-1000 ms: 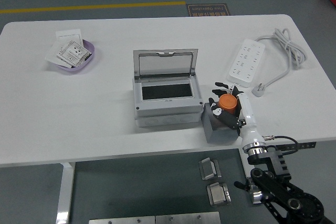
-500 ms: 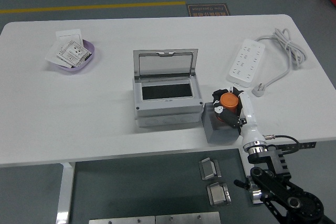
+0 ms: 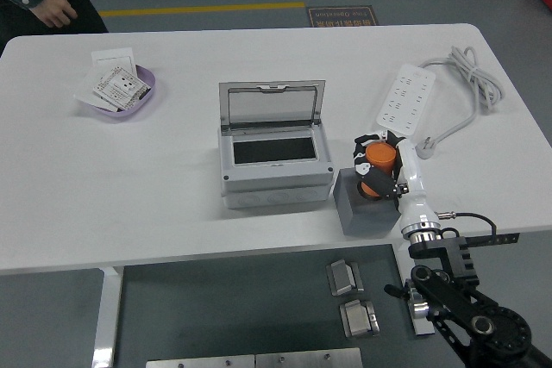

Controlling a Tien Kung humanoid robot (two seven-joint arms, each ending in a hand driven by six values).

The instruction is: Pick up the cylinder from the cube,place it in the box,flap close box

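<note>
Now the right robot hand (image 3: 379, 168) has clenched round the orange cylinder (image 3: 377, 164) and begun to lift it from the grey cube (image 3: 362, 209), just beside the open box (image 3: 274, 158); a person's hand (image 3: 53, 11) has appeared at the worktop's (image 3: 129, 178) far-left corner.

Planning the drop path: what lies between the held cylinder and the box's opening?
Head view: only the box's right rim; the cylinder is in the right hand.

Right hand (image 3: 377, 170) closed around orange cylinder (image 3: 378, 162), over grey cube (image 3: 360, 210). Grey box (image 3: 274, 159) just left, lid upright. Person's hand (image 3: 53, 12) at far left corner.
</note>
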